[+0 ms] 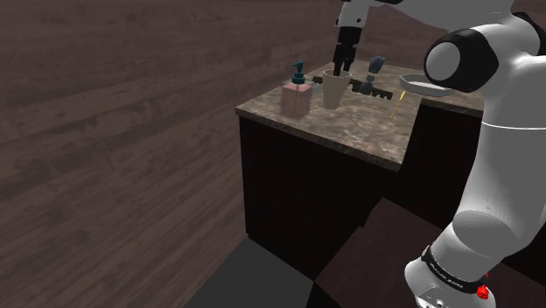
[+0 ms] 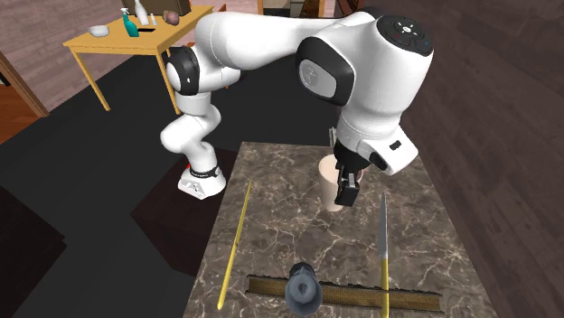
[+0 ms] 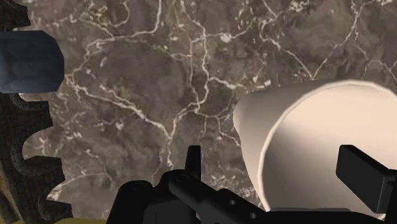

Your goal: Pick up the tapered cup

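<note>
Dark wood-plank walls are backing a brown marble-topped bench, where the cream tapered cup is standing upright just beside a pink soap dispenser. The black two-finger tool is hovering open at the cup's rim, one finger sitting outside the wall and the other over the mouth, neither touching. A good grasp is probably calling for lowering straight, pinching the wall gently, then lifting vertically without nudging the dispenser.

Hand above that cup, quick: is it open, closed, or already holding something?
Hand: open. Its fingers stand apart, straddling the rim of the cream cup without clasping it.
</note>
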Robot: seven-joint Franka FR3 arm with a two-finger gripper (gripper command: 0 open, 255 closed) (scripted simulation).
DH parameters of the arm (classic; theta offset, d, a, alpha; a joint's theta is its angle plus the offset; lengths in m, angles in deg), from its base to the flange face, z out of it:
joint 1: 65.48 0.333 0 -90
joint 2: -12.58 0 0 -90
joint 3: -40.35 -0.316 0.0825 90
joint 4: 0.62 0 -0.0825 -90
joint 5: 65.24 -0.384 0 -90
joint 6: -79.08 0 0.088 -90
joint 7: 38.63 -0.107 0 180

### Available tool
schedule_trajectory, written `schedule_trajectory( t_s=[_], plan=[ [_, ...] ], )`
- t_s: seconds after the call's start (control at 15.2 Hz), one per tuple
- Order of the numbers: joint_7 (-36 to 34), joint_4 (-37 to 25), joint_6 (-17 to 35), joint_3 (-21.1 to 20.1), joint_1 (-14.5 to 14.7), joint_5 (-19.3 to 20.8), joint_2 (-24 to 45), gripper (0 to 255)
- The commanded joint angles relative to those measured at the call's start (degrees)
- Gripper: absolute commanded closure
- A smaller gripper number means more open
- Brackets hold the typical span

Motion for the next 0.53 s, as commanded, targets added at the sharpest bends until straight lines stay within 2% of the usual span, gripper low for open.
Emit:
schedule_trajectory(
  t_s=[0.0, 0.13, 0.2, 0.46],
  plan=[
    [0.2, 3.0, 2.1, 0.0, 0.3, 0.3, -0.9, 0],
    [0.3, 3.8, 2.7, 0.0, 0.4, 0.4, -1.1, 0],
    [0.2, 3.8, 2.7, 0.0, 0.4, 0.4, -1.2, 255],
    [0.2, 3.7, 2.7, 0.0, 0.4, 0.4, -1.1, 255]
  ],
)
